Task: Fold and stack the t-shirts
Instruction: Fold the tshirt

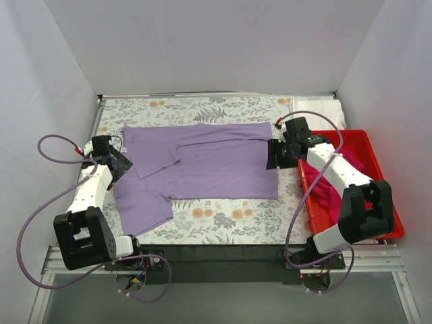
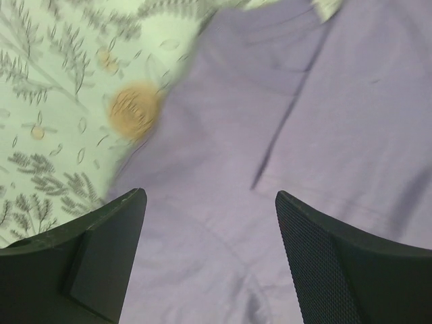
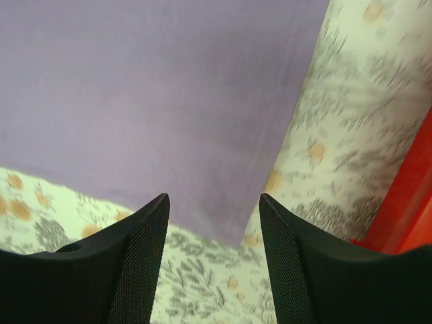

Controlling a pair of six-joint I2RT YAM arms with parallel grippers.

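The left hand (image 2: 209,196) stands wide open and empty above the left side of the soft lavender purple t-shirt (image 1: 216,165); it does not touch the cloth. The right hand (image 3: 214,199), also parted and empty, hangs over the shirt's right edge. The shirt lies spread, partly folded, on the worktop's grey-and-orange floral tablecloth (image 1: 223,219). A crumpled magenta pink t-shirt (image 1: 327,192) sits in the red plastic bin (image 1: 381,155), beneath the right arm. A white t-shirt (image 1: 317,108) lies at the far right corner.

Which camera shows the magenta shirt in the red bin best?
Top external: the magenta shirt lies bunched in the red bin, partly behind the right arm. Right wrist catches only the bin's edge; left wrist shows neither.
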